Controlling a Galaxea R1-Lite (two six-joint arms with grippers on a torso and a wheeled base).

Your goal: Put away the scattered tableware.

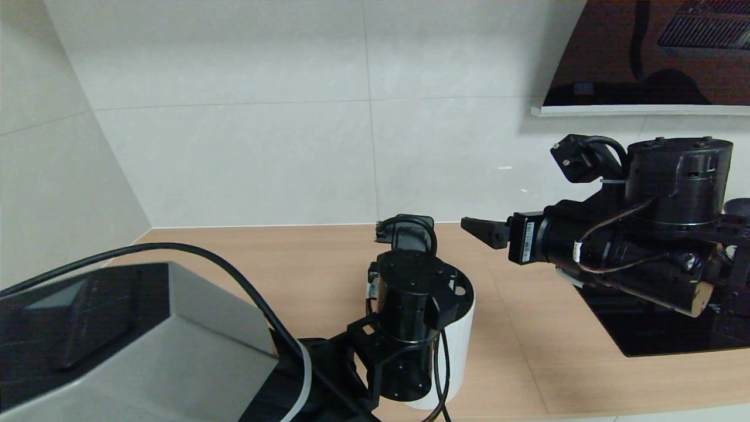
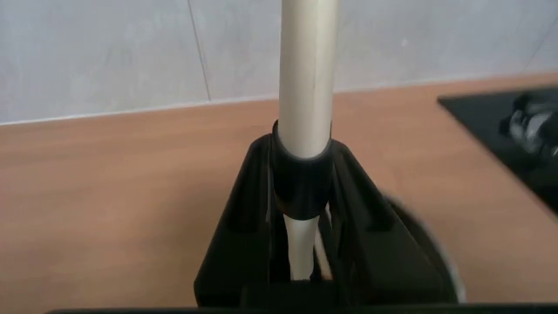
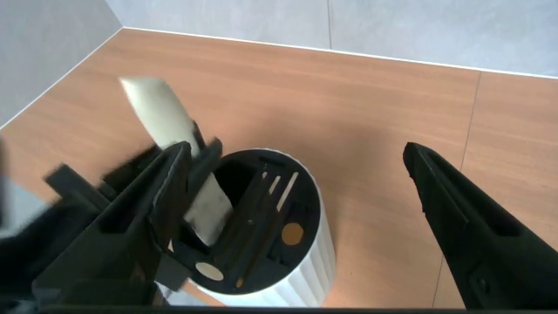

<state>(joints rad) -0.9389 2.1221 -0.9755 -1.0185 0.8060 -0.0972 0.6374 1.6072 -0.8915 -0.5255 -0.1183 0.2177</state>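
Utensil (image 2: 307, 78) clenched in left gripper (image 2: 301, 174) above white holder (image 1: 461, 346); right gripper (image 1: 481, 230) hangs released nearby, over the wooden counter.

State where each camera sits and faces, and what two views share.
Head view: on the head, facing forward and down at the counter; both arms show.
Left wrist view: facing along the left gripper, shut on a pale utensil.
Right wrist view: facing past the open right gripper, down into the white utensil holder.
Shared: both wrist views show the utensil.

Wooden counter (image 1: 293, 264); black cooktop (image 1: 644, 328) right; hood (image 1: 644, 53) above; tiled wall (image 1: 263, 117).
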